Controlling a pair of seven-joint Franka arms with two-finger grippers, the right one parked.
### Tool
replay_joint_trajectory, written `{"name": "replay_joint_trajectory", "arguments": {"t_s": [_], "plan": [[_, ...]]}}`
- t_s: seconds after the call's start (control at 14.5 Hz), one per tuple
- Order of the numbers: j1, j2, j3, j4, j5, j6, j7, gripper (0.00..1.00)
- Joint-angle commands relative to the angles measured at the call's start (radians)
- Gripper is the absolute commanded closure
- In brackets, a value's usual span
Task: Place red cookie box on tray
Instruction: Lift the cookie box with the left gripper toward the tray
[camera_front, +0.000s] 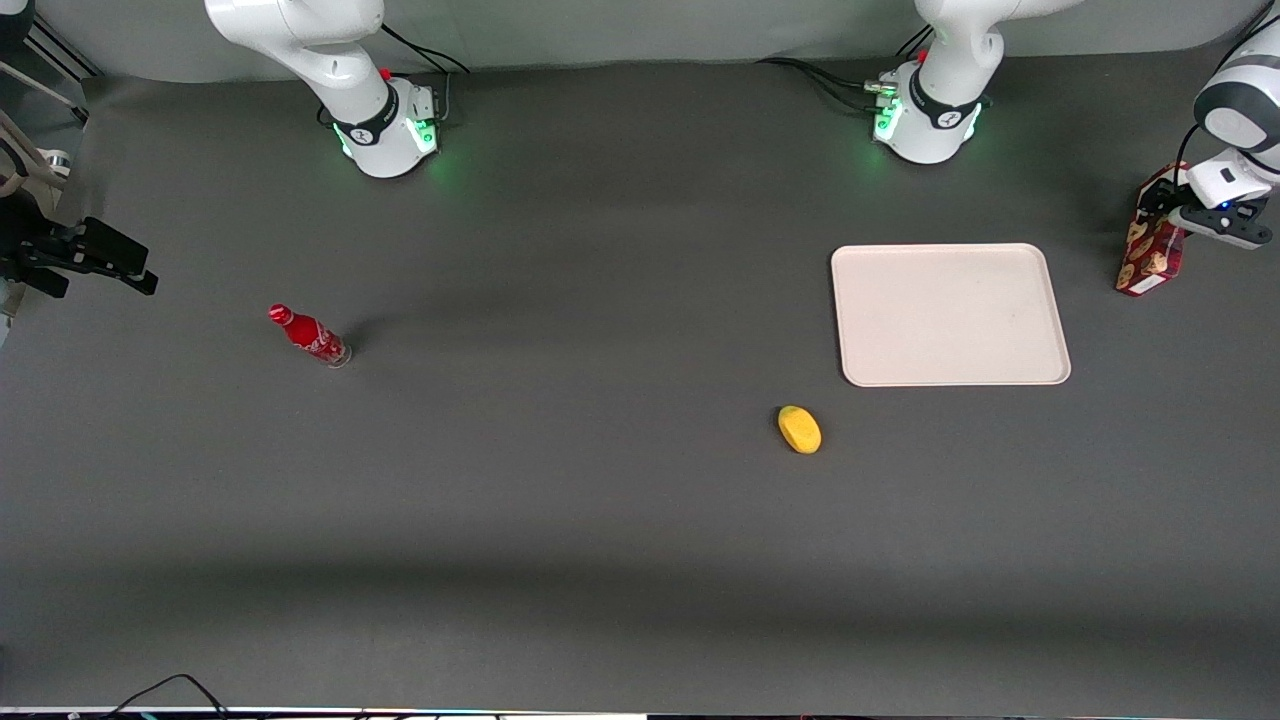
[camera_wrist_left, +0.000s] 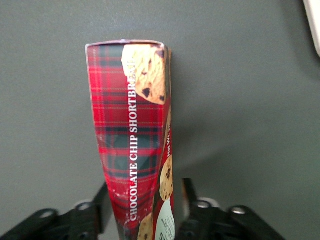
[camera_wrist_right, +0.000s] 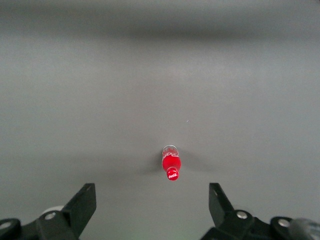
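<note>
The red cookie box stands on end on the table at the working arm's end, beside the tray and a little apart from it. The tray is pale cream and bare. My left gripper is down at the box's upper part. In the left wrist view the box shows red tartan with cookie pictures, and it stands between the gripper's two fingers. One finger lies against the box, while a thin gap shows between the box and the opposing finger. The gripper is open around the box.
A yellow oval object lies on the table nearer the front camera than the tray. A red soda bottle stands toward the parked arm's end, and it also shows in the right wrist view. The tray's edge shows in the left wrist view.
</note>
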Motion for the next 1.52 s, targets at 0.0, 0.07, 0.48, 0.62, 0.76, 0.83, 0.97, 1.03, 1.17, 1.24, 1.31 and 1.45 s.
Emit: {"name": "replay_joint_trajectory", "arguments": {"t_s": [0.0,0.07,0.48,0.62,0.76,0.83,0.97,1.03,1.17,1.24,1.31,1.45], "plan": [[0.001,0.023,-0.001,0.004,-0.022,0.028,0.038,0.56],[0.001,0.026,-0.001,0.006,-0.022,0.029,0.038,0.71],[0.000,0.019,-0.025,0.055,-0.019,-0.015,0.035,1.00],[-0.005,-0.015,-0.030,0.108,-0.022,-0.126,-0.017,1.00],[-0.011,-0.079,-0.067,0.173,-0.016,-0.297,-0.156,1.00],[-0.013,-0.114,-0.103,0.205,-0.009,-0.363,-0.233,1.00],[-0.013,-0.153,-0.183,0.292,0.020,-0.531,-0.394,1.00],[-0.013,-0.167,-0.227,0.338,0.031,-0.614,-0.492,1.00],[-0.020,-0.197,-0.347,0.403,0.059,-0.726,-0.716,1.00],[-0.020,-0.204,-0.410,0.432,0.086,-0.777,-0.823,1.00],[-0.020,-0.207,-0.467,0.447,0.099,-0.818,-0.917,1.00],[-0.020,-0.225,-0.557,0.441,0.105,-0.853,-1.048,1.00]]}}
